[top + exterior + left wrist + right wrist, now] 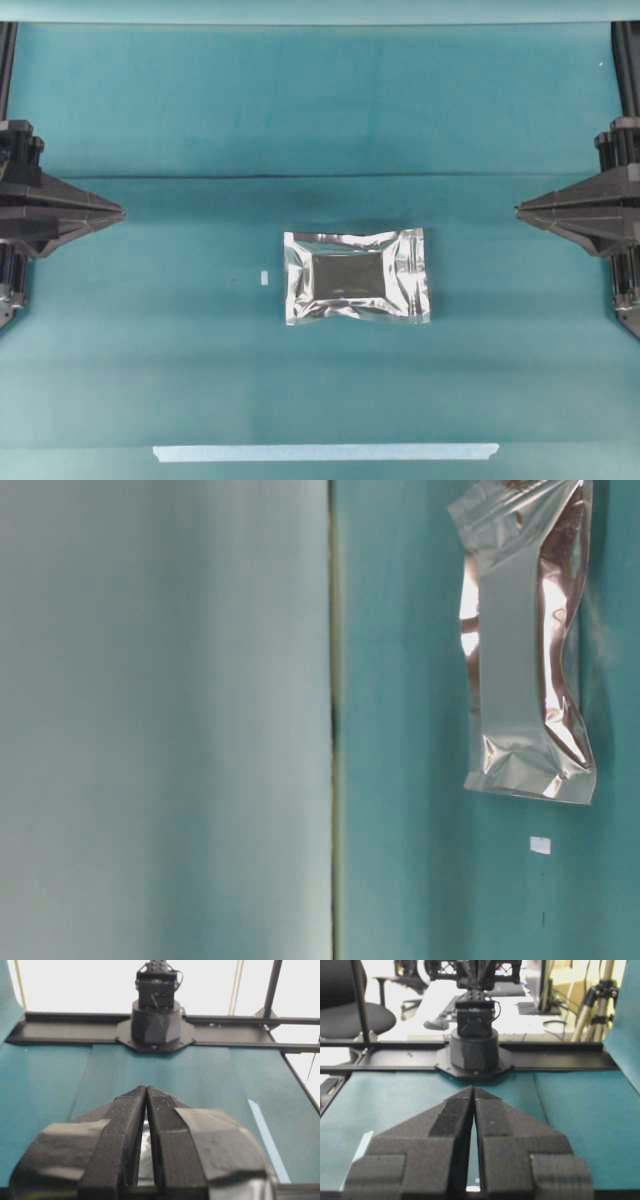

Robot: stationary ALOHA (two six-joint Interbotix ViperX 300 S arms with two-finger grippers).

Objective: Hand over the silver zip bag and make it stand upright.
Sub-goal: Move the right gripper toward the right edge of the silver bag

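Bags: I count one silver bag (356, 276), lying flat at the middle of the bench (200, 120).
Tape: two pieces. One small white scrap (264, 278) just left of the bag; one long pale strip (325, 452) along the near edge.
Left gripper (118, 212): fingers pressed together, holding nothing, well apart from the bag.
Right gripper (522, 210): fingers likewise together and empty, at the opposite side.
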